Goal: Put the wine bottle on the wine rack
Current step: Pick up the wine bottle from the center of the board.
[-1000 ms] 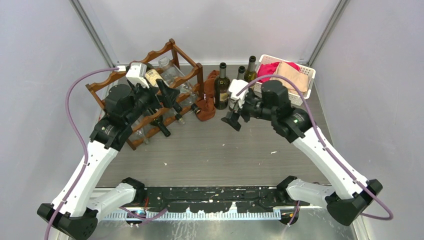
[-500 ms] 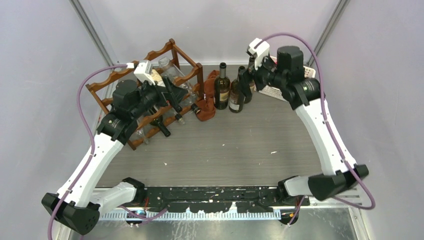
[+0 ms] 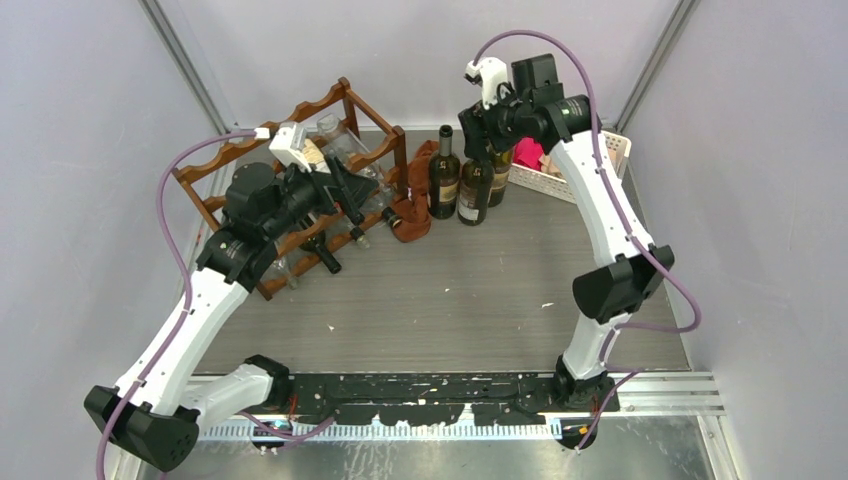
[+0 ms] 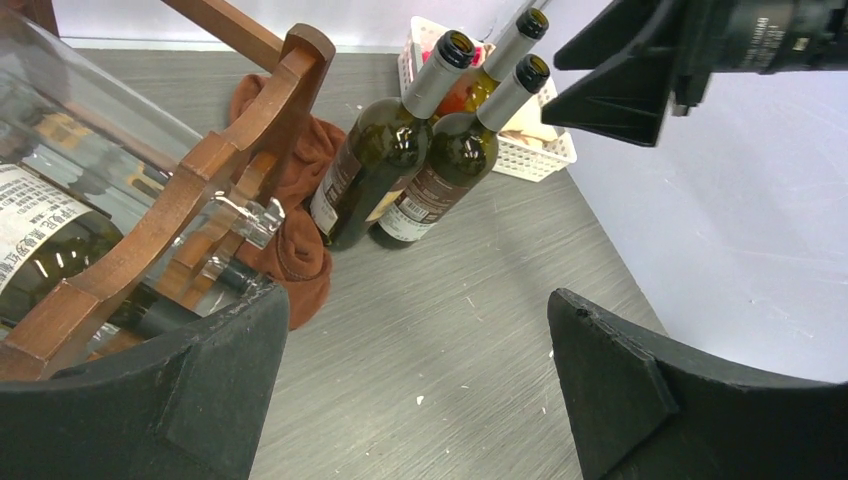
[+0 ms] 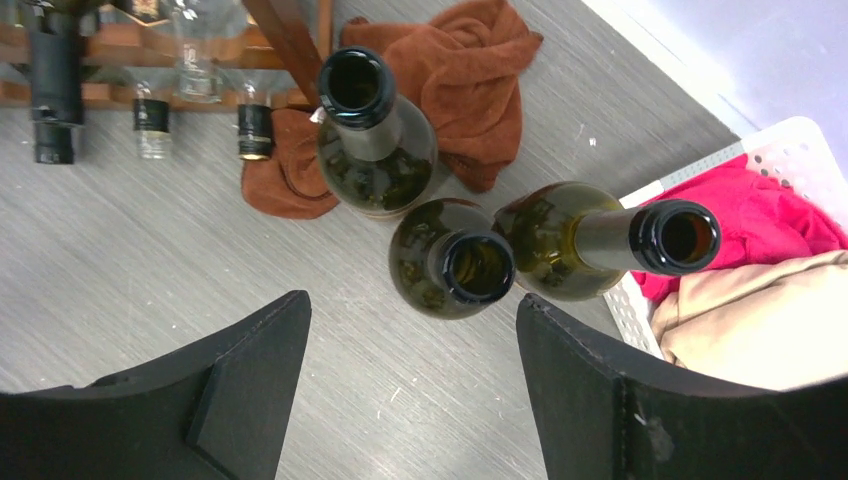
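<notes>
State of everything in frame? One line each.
wine rack: upright, holds lying bottles
standing wine bottles: three, upright, uncorked
brown cloth: crumpled beside rack
white basket: holds red cloth, beige cloth
left end effector: open, empty, beside rack
right end effector: open, empty, above standing bottles

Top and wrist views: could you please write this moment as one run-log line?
right hand: open, above three standing bottles, holding nothing | left hand: open, beside rack, holding nothing

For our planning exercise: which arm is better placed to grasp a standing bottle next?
Right: the right gripper hovers open above the standing bottles; the left gripper is at the wine rack.
</notes>
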You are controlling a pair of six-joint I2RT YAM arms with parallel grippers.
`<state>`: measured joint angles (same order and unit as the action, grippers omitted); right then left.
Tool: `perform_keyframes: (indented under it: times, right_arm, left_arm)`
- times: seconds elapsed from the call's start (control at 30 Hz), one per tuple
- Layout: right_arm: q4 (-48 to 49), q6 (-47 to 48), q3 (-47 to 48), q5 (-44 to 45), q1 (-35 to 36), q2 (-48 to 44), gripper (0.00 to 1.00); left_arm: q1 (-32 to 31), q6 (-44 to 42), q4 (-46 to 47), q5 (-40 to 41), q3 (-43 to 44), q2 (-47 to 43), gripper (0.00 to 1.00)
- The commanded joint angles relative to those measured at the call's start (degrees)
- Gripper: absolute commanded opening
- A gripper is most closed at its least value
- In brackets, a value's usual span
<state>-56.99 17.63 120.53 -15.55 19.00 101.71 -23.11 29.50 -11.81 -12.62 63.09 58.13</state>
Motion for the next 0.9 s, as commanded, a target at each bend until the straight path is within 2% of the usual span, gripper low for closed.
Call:
perform_keyframes:
  times: [0.0,0.17,0.27,0.33,0.43,0.6,0.73,0.87]
  right_arm:
    - [-1.4,-0.5,4.8,3.9,-0.1,3.1,0.79]
    - [-0.7,-0.7,6.0,4.6,-0.2,7.1,0.76]
    - [-0.3,-1.4,6.2,4.1,-0.4,8.5,0.69]
    - [0.1,-1.7,6.0,4.0,-0.6,8.8,0.61]
    - [0.7,-2.3,5.4,3.3,-1.2,8.6,0.41]
    - [0.0,-1.8,4.9,2.3,-2.5,6.9,0.15]
    - [-2.8,-1.0,4.1,-1.5,-4.6,3.3,0.06]
    - [-4.3,-1.4,-1.0,-10.6,-6.9,-2.9,0.03]
  left_arm:
    - [0.4,-2.6,3.0,-0.1,1.9,0.4,1.00]
    - [0.4,-4.4,2.0,-1.3,3.9,2.4,1.00]
    - [0.5,-5.5,2.5,-2.2,4.3,3.2,0.99]
    - [0.4,-6.2,3.2,-3.8,4.3,3.8,0.99]
    - [0.4,-7.0,5.5,-6.7,3.6,4.7,0.99]
    - [0.4,-8.8,12.1,-13.9,1.5,6.8,0.97]
    - [0.1,-9.5,21.5,-22.3,-1.8,8.8,0.96]
    - [-4.1,-15.6,26.8,-24.3,-3.7,10.7,0.99]
